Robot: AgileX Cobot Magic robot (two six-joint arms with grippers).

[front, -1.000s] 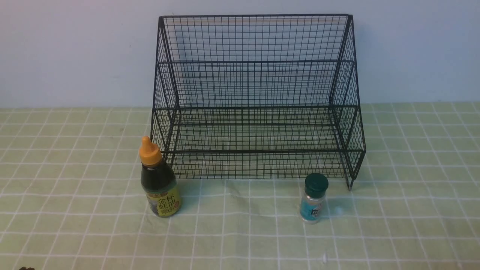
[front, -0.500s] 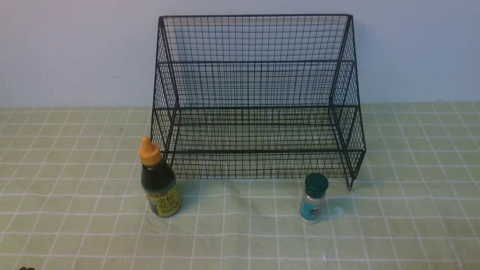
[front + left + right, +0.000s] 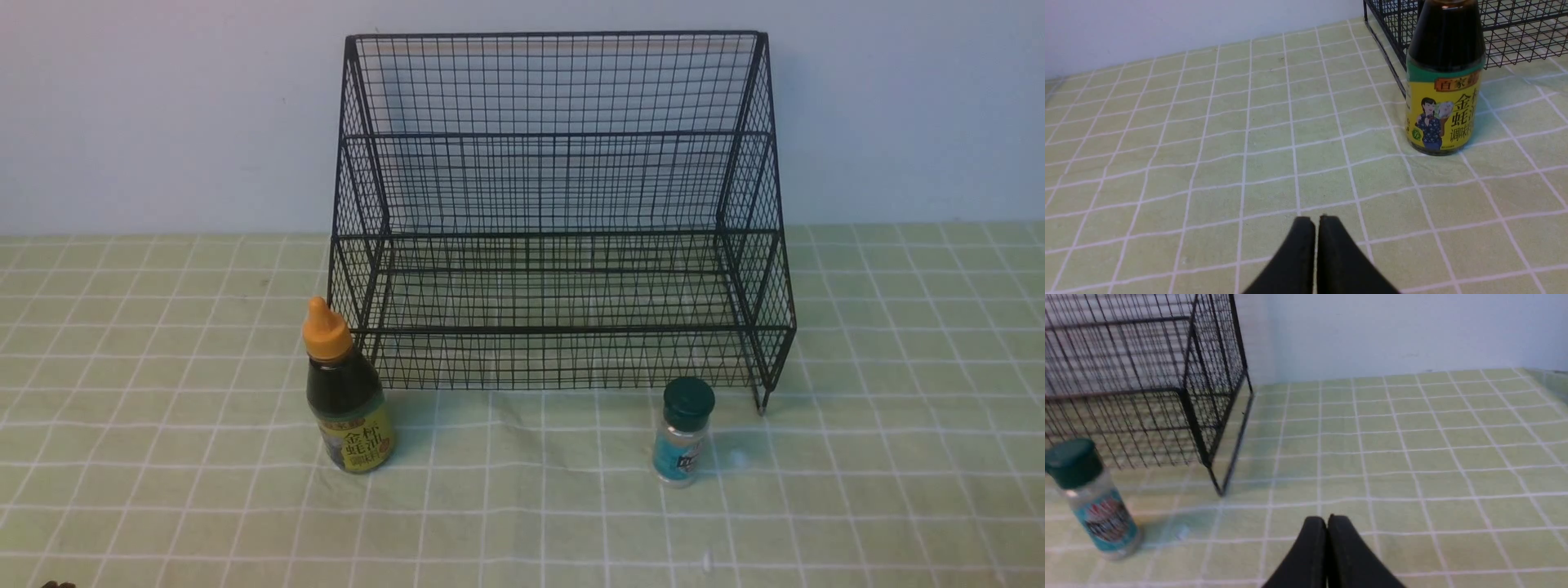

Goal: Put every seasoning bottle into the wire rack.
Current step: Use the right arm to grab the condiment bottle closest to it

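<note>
I read the wire rack (image 3: 555, 329) standing on the green checked tablecloth (image 3: 163, 457) with its tall back toward the wall. Both seasoning bottles stand upright on the cloth, outside the rack.

1. The dark-sauce bottle (image 3: 349, 408), with orange pointed cap and yellow label, stands just in front of the rack's front left corner. I cannot tell whether it touches the wire.
2. The small jar (image 3: 682, 441), with dark green cap and blue label, stands in front of the lower tier, near the right front leg and apart from it.
3. The two bottles are well apart from each other.

In the left wrist view, the left gripper (image 3: 1316, 220) has its fingers pressed together, holding nothing. It sits low over the cloth, with the dark-sauce bottle ahead and well apart.

In the right wrist view, the right gripper (image 3: 1327, 520) has its fingers pressed together, also with nothing between them. The small jar stands ahead of it and off to one side, not touched
</note>
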